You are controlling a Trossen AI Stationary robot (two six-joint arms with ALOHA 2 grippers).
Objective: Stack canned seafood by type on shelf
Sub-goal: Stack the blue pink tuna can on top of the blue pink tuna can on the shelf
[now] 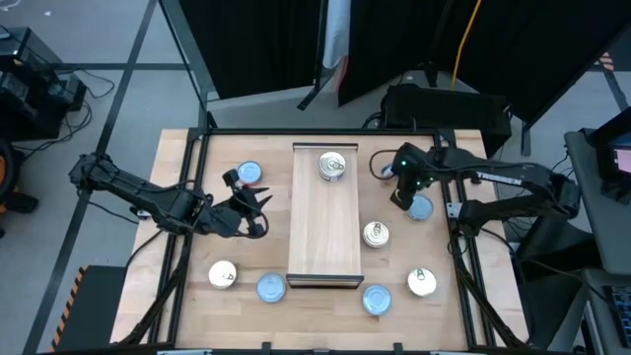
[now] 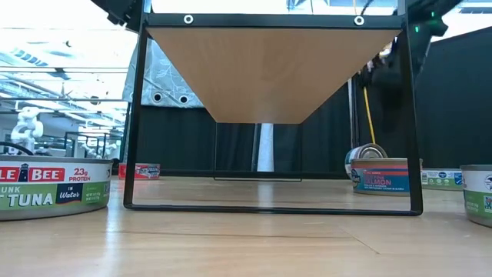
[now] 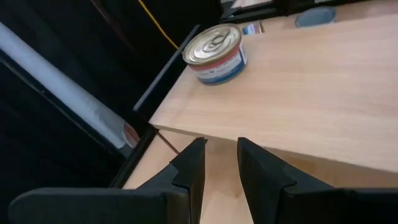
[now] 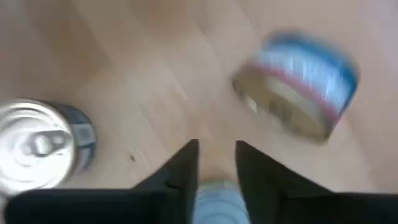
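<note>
The shelf (image 1: 325, 212) is a long light-wood board raised on a black frame, seen from beneath in the low view (image 2: 269, 73). One silver-topped tin (image 1: 332, 165) stands on the board's far end and also shows in the left wrist view (image 3: 216, 53). Other tins stand on the table: blue-topped (image 1: 249, 174), (image 1: 271, 288), (image 1: 377, 299), pale (image 1: 222, 274), silver-topped (image 1: 376, 234), (image 1: 422, 282). My left gripper (image 1: 258, 205) hovers left of the shelf, open and holding nothing (image 3: 221, 165). My right gripper (image 1: 407, 189) is right of the shelf, over a blue-topped tin (image 1: 422, 208), with its fingers slightly apart (image 4: 217, 155). My right gripper points down at the table. A pale blue tin top (image 4: 217, 199) shows in the gap far back between its fingers. The fingers do not touch that tin.
The right wrist view shows a silver-topped tin (image 4: 37, 149) and a blurred blue-and-red tin (image 4: 298, 87) on the table. In the low view tins (image 2: 50, 188) stand on both sides of the shelf frame, (image 2: 380, 173), (image 2: 478, 192). A black rail (image 1: 325, 133) borders the far edge.
</note>
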